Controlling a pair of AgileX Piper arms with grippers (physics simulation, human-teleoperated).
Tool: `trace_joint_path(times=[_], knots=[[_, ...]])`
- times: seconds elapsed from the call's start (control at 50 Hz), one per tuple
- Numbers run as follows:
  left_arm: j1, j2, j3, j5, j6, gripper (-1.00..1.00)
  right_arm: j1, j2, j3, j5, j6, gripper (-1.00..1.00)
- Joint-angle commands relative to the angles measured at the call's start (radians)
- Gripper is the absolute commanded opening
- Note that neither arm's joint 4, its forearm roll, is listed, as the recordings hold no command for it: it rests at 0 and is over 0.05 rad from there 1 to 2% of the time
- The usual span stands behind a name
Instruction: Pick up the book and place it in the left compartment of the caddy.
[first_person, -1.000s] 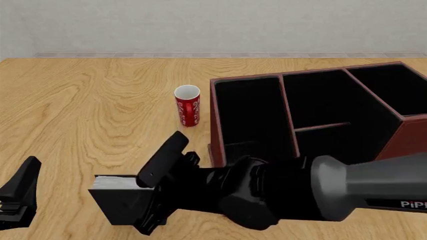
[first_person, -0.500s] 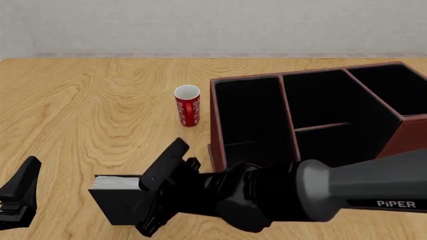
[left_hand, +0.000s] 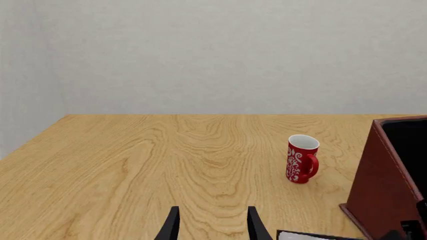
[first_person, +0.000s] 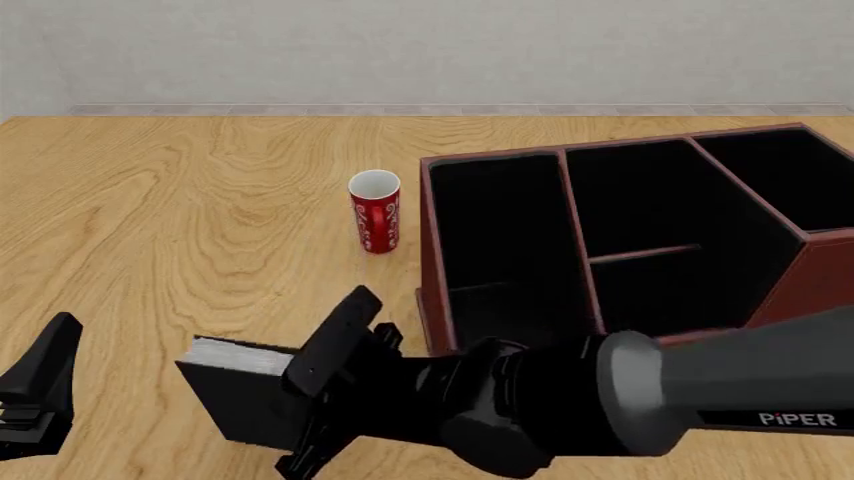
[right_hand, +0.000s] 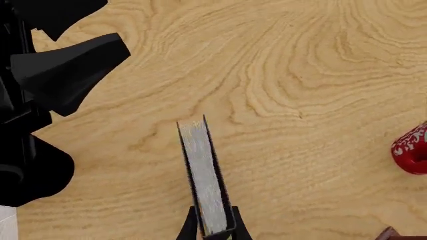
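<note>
Right pincer pinching book, near-left of caddy; left pincer spread, holding nothing.

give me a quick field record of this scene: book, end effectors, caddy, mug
book: dark hardcover, white page edges showing, clamped between the right end effector's fingers
right end effector: shut on the book
left end effector: open, holding nothing, near table edge
caddy: reddish-brown box, black interior, nothing visible inside
left compartment: nothing visible inside, book not yet placed
mug: red, patterned, upright, left of caddy, apart from it
</note>
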Motion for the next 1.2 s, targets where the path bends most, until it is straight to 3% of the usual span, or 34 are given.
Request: trace_joint_path(times=[0.02,0.48,0.84,0.9,0.96,1.2], knots=[[0.000,0.000,0.000,0.000,0.000,1.00,0.007,-0.058,0.040,-0.035,0.013,-1.00],[0.000,0.000,0.000,0.000,0.000,1.00,-0.026,-0.177,0.054,-0.033,-0.061,-1.00],[0.000,0.000,0.000,0.000,0.000,1.00,-0.022,-0.351,0.039,0.088,-0.074,-1.00],[0.000,0.000,0.000,0.000,0.000,1.00,-0.018,-0.391,0.029,0.119,-0.067,-1.00],[0.000,0.000,0.000,0.000,0.000,1.00,0.006,-0.454,0.035,0.150,-0.020,-1.00],[0.000,0.000,0.000,0.000,0.000,1.00,-0.011,-0.588,-0.035,0.263,-0.054,-1.00]])
